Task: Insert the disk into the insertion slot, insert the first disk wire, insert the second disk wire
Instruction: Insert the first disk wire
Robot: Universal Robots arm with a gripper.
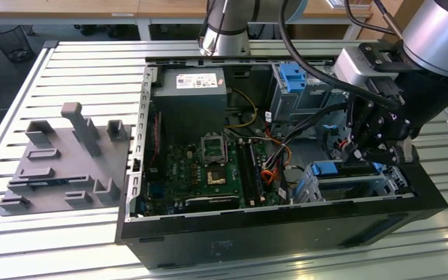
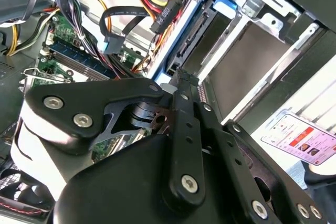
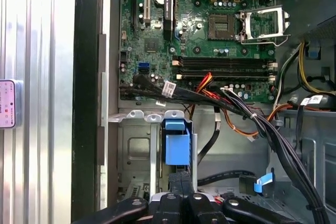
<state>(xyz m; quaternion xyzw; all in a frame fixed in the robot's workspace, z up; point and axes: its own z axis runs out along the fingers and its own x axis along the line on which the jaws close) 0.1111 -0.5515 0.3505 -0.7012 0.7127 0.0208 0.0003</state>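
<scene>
In the exterior view, the gripper (image 1: 361,156) is hanging just above the insertion slot (image 1: 381,185), where the disk (image 1: 326,168) is sitting. In the second wrist view, the fingers (image 2: 184,108) are lying together, tips at the insertion slot's mouth. In the first wrist view, the disk (image 3: 176,142) is standing inside the insertion slot (image 3: 134,150).

I find the disk (image 1: 324,170) at the lower right of the exterior view. It stands upright inside the insertion slot (image 1: 381,185), a low silver sheet-metal cage, with its bright blue carrier end toward the exterior view's left. In the second wrist view, two wires hang loose near the disk's black connector edge, neither plugged in: the blue-plugged wire (image 2: 112,43), flat and black, and the yellow-and-red wire (image 2: 167,17), which ends in a black plug.
</scene>
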